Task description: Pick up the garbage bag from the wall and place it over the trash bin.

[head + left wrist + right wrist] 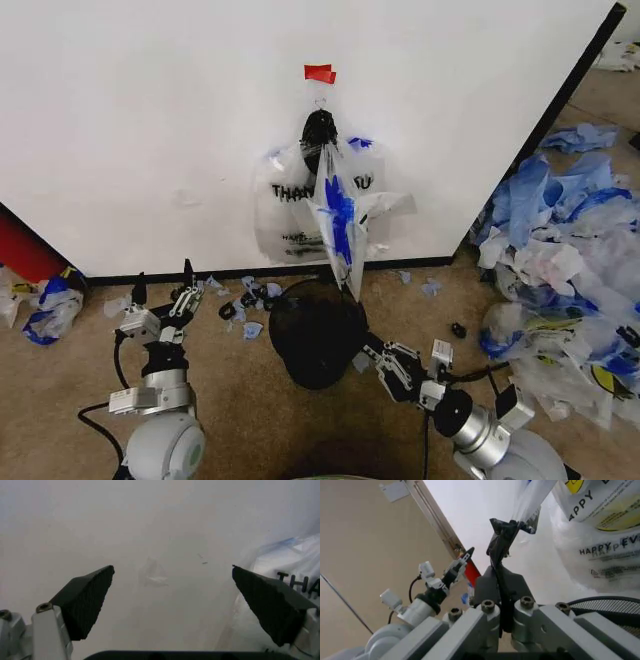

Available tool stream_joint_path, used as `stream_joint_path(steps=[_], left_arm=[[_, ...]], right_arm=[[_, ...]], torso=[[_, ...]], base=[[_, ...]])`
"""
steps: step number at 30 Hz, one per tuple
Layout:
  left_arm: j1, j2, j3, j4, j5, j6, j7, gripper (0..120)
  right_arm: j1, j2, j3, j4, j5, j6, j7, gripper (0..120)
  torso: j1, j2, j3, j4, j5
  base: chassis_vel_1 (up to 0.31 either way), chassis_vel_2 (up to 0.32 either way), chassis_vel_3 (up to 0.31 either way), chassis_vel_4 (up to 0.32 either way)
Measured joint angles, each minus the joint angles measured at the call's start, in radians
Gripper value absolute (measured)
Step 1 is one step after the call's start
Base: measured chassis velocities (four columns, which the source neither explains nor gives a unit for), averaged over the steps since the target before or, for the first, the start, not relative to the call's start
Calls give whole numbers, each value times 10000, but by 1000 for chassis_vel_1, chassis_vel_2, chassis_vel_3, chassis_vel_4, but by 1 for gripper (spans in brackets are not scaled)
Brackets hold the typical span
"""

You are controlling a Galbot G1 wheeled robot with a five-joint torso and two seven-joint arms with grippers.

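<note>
Hanging on white wall (150, 120), garbage bag (300, 205), left gripper (162, 290) spread, right gripper (375, 352) closed on black plastic strand

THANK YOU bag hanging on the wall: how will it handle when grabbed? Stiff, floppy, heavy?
Probably floppy: the garbage bag hangs from the wall in crumpled folds, with a twisted strand drooping toward the trash bin. It is likely very light, since the film looks thin and see-through. Its mouth may collapse rather than stay open by itself.
</note>
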Motion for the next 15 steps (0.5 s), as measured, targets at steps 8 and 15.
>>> stream_joint_path(steps=[8, 15], left_arm=[[-110, 63, 45, 70, -75, 15, -8, 94], [-214, 52, 121, 171, -86, 16, -11, 94]], right_arm=[[-466, -20, 290, 3, -165, 80, -141, 0], [-1011, -58, 522, 75, -330, 175, -336, 0]], torso=[[0, 0, 0, 0, 0], [0, 0, 0, 0, 1]], base=[[0, 0, 0, 0], [0, 0, 0, 0]])
